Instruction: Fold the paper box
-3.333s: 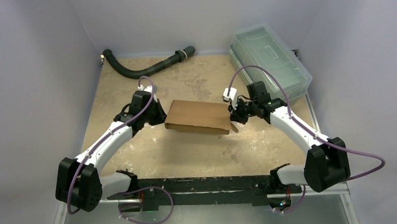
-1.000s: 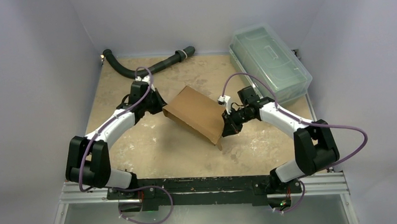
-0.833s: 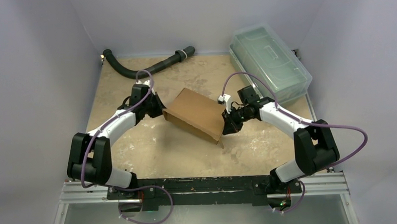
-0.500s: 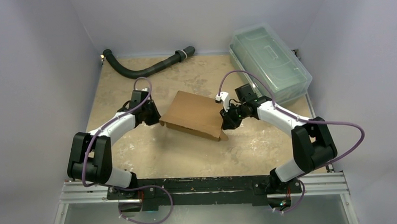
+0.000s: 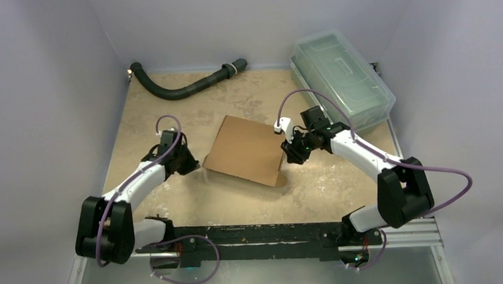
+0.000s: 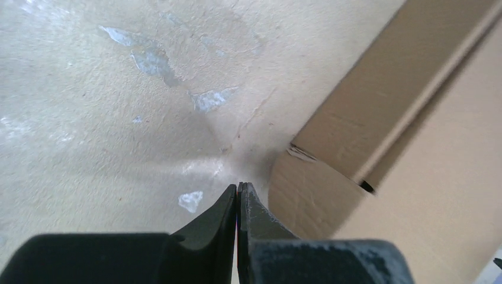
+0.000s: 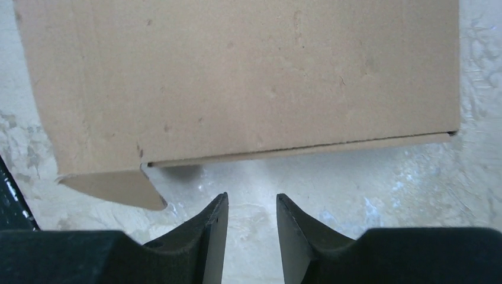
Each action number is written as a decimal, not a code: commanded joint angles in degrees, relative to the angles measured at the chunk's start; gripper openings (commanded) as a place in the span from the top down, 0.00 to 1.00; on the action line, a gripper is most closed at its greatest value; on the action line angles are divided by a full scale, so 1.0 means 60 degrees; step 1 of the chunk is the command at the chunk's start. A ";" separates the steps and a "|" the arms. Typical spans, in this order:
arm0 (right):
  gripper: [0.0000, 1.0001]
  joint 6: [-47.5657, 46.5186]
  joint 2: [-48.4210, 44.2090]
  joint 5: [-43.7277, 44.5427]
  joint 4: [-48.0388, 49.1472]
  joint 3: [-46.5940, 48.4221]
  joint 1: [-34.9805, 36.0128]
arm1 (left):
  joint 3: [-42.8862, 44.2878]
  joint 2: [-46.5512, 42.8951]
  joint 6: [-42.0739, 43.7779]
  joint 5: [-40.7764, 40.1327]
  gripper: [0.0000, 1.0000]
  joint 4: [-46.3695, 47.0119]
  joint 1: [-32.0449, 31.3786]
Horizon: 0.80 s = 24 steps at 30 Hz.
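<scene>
Change: box (image 5: 246, 150) now lies flat on table (image 5: 172, 113); a second ago it hung tilted between both grippers, and both have since backed off.
Box: looks closed, broad face up, to the near-left of bin (image 5: 341, 76) and well apart from it.
Right gripper (image 7: 247, 198): between bin and box, jaws parted with nothing in them, tips just short of the box edge. Reads as a release after set-down.
Left gripper (image 6: 238, 188): on the box side away from bin, fingers pressed together, empty, tips beside a corner.
Tab (image 7: 112, 186): sticks out at one corner, untucked. Probably the step left.
</scene>
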 commanded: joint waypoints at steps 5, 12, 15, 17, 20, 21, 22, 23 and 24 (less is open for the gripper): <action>0.62 -0.1297 -0.1977 -0.1052 -0.0944 0.0946 0.0004 | -0.0167 -0.3479 -0.0028 0.0780 0.83 -0.0019 0.0054; 0.72 0.0997 -0.0276 -0.2820 0.1104 0.1337 0.0598 | -0.2891 -0.5990 -0.1986 0.4141 0.47 0.3507 0.0040; 0.76 0.1573 0.0825 -0.2585 0.1180 0.1799 0.0631 | -0.3491 -0.6659 -0.2335 0.4455 0.35 0.3636 0.0039; 0.76 0.1760 0.1244 -0.2076 0.1388 0.1787 0.0629 | -0.3853 -0.7071 -0.2670 0.4535 0.32 0.3767 0.0027; 0.76 0.1820 0.1690 -0.1633 0.1490 0.1684 0.0627 | -0.4444 -0.7382 -0.3251 0.4535 0.29 0.4163 0.0014; 0.76 0.1822 0.1848 -0.1567 0.1450 0.1683 0.0631 | -0.4686 -0.7368 -0.3435 0.4543 0.25 0.4529 0.0000; 0.76 0.1780 0.1983 -0.1544 0.1398 0.1706 0.0624 | -0.4888 -0.7310 -0.3610 0.4528 0.23 0.4894 -0.0063; 0.76 0.1762 0.2090 -0.1523 0.1353 0.1731 0.0630 | -0.5080 -0.7180 -0.3729 0.4531 0.21 0.5257 -0.0114; 0.76 0.1728 0.2167 -0.1531 0.1298 0.1764 0.0631 | -0.5219 -0.7006 -0.3823 0.4521 0.19 0.5602 -0.0183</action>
